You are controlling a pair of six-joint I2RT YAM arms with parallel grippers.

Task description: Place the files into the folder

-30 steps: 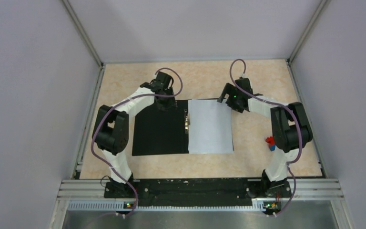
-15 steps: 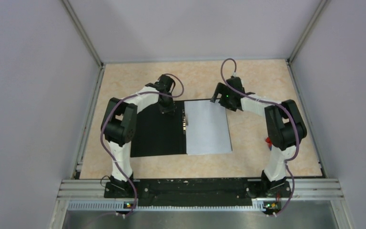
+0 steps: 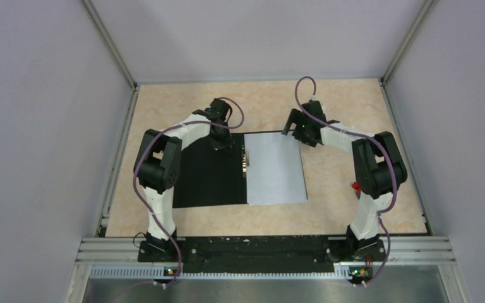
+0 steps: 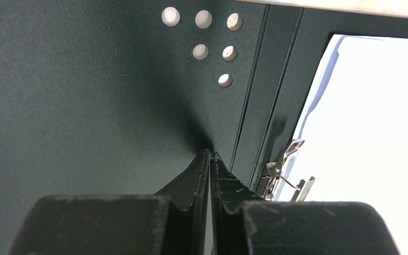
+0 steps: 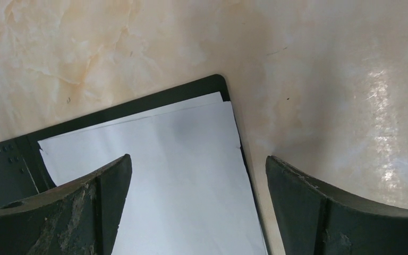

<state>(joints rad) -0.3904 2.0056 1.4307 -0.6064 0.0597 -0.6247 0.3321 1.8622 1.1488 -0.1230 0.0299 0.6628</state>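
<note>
The left gripper (image 4: 210, 155) has its two fingers shut tight, with nothing between them. The tips are down on the black inside of the open folder (image 3: 208, 177). The folder lies flat on the table (image 3: 341, 101). The white files (image 3: 275, 167) lie on its right half. The right gripper (image 5: 197, 158) is wide open over the folder's far right corner.

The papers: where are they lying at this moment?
In the top view, the papers lie on the right half of the open folder, beside its metal clip.
</note>
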